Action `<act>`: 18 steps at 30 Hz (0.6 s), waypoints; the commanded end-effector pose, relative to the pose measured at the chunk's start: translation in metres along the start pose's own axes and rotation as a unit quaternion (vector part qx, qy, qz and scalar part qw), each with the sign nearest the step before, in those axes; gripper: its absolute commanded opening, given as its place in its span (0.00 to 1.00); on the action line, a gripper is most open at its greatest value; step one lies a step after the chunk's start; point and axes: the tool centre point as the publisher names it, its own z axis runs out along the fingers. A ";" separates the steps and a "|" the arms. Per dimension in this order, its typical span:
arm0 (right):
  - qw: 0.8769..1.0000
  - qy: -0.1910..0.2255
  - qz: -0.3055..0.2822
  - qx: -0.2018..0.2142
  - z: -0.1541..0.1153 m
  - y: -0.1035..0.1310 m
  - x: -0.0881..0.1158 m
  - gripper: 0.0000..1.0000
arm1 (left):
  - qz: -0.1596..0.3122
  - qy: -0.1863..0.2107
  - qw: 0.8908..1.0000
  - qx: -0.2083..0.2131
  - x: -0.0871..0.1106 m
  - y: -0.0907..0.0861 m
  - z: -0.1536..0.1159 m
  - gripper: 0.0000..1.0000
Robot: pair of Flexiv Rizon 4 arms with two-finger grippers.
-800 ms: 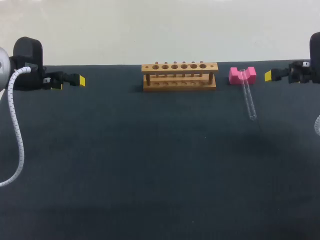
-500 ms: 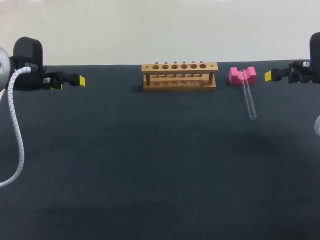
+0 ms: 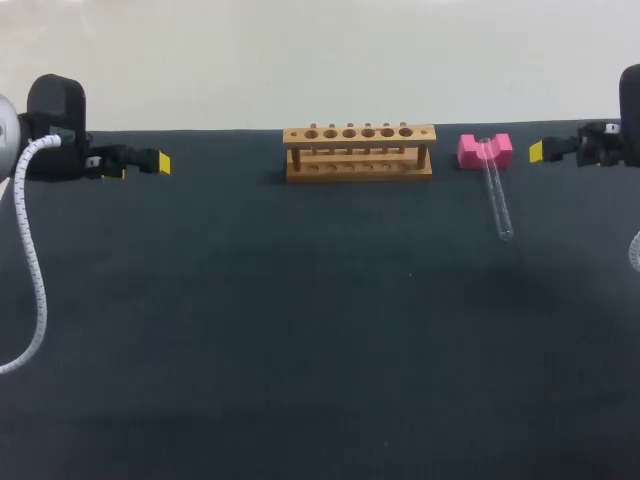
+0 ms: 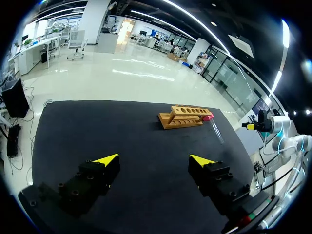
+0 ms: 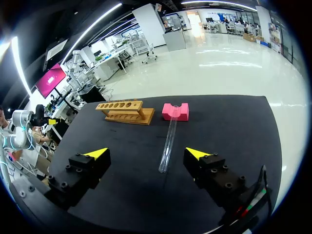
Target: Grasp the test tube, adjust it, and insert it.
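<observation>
1. Two arms sit at the far side of the desk (image 3: 300, 350): left arm (image 3: 60, 140) in the upper left of the frame, right arm (image 3: 605, 145) in the upper right. Both are well apart from the rack.
2. Left jaws: wide open, gripping nothing. In the left wrist view only bare desk shows between the yellow tips.
3. Right jaws: also wide open, gripping nothing. In the right wrist view the test tube (image 5: 168, 140) lies on the desk ahead of them, roughly in line with the gap and touching neither finger.
4. Test tube in the head view: upper right of the frame, clear glass, lying down rather than upright. Its far end rests in the notch of a pink block (image 3: 485, 150). Its near end sits on the desk, angled slightly toward the right edge.
5. Wooden rack (image 3: 358, 152): upper middle of the frame, upright, with a row of six holes on top. The pink block is just beside its right end, with a gap between them.
6. Tube and block lie between the rack and the right arm.
</observation>
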 end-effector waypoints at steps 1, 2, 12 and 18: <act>1.000 0.000 0.000 0.000 0.000 0.000 0.000 1.00 | 0.018 -0.020 0.998 0.057 0.002 0.018 -0.003 1.00; 1.000 0.000 0.000 0.000 0.000 0.000 0.000 1.00 | 0.025 -0.024 0.998 0.059 -0.001 0.022 -0.001 1.00; 1.000 0.000 0.000 0.000 0.000 0.000 0.000 1.00 | 0.117 -0.061 0.985 0.107 -0.028 0.045 0.026 1.00; 1.000 0.000 0.000 0.000 0.000 0.000 0.000 1.00 | 0.204 -0.071 0.961 0.171 -0.039 0.035 0.035 1.00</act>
